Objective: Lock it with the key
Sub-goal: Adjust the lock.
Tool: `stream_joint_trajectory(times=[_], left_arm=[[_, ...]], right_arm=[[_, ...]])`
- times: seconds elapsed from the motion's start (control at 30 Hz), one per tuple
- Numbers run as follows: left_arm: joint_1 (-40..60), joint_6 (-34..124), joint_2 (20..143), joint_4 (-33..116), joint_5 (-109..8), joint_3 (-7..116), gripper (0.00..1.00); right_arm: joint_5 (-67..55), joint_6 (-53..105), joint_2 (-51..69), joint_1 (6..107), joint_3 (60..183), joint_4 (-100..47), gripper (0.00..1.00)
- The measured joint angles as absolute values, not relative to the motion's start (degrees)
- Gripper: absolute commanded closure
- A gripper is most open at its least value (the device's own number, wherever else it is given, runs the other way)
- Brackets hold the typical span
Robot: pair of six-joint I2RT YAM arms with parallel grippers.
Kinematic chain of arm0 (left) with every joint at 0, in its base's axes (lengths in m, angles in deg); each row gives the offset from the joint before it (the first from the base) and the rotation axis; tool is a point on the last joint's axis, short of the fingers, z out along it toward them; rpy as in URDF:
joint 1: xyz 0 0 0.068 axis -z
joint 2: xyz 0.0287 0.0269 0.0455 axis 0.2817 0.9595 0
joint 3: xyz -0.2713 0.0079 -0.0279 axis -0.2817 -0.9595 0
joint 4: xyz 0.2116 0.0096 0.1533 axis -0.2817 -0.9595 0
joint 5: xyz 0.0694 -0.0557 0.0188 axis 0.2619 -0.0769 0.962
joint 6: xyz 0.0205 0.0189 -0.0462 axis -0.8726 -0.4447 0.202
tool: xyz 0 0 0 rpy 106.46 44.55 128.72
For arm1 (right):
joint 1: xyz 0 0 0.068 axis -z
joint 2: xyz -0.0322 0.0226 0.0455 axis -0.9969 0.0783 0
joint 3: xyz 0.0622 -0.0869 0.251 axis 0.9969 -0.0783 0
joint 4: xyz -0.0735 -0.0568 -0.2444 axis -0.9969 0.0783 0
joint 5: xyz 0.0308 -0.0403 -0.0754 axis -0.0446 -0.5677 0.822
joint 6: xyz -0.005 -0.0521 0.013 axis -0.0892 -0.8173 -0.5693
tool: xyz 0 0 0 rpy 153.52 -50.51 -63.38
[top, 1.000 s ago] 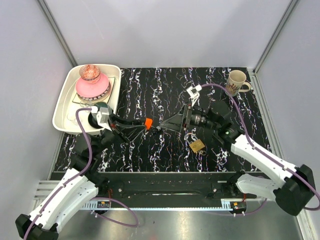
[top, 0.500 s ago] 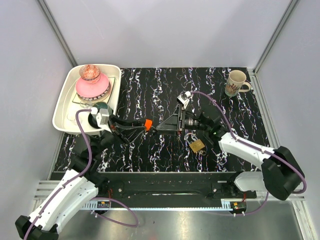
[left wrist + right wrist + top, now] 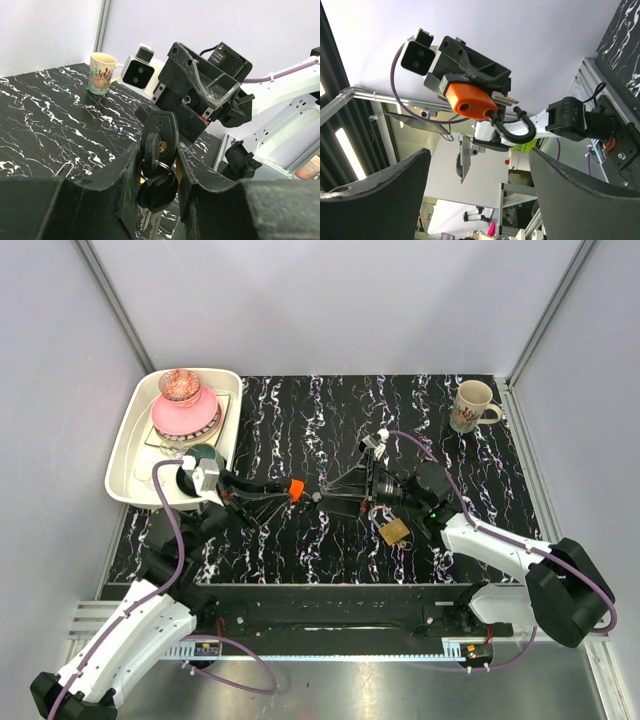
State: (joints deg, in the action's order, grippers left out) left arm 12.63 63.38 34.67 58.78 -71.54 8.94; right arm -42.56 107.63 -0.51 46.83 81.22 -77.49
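Holding the key (image 3: 470, 100): your left claw (image 3: 283, 488), clamped on it above the bench (image 3: 300, 420), orange head facing the other claw
Right claw (image 3: 322, 496): spread wide, tips just beside the key, holding nothing
Padlock (image 3: 393, 531): lying on the bench, apart from both claws

A lab test cell: grey panel walls (image 3: 330, 300), aluminium struts (image 3: 110, 300), marbled black table (image 3: 330, 420).
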Motion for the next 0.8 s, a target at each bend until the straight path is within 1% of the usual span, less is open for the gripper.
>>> stream_joint_trajectory(times=[0.23, 0.53, 0.8], left_arm=[[12.6, 62.0, 35.0, 58.5, -71.5, 8.9, 1.0], [12.6, 62.0, 35.4, 58.5, -71.6, 8.9, 1.0], [12.6, 61.9, 35.0, 58.8, -71.5, 8.0, 1.0]], right_arm=[[-41.5, 108.8, -0.2, 44.3, 81.5, -77.3, 0.13], [-38.9, 115.0, 8.2, 44.1, 80.1, -85.4, 0.14], [-36.9, 115.7, 8.1, 44.1, 80.5, -88.2, 0.13]])
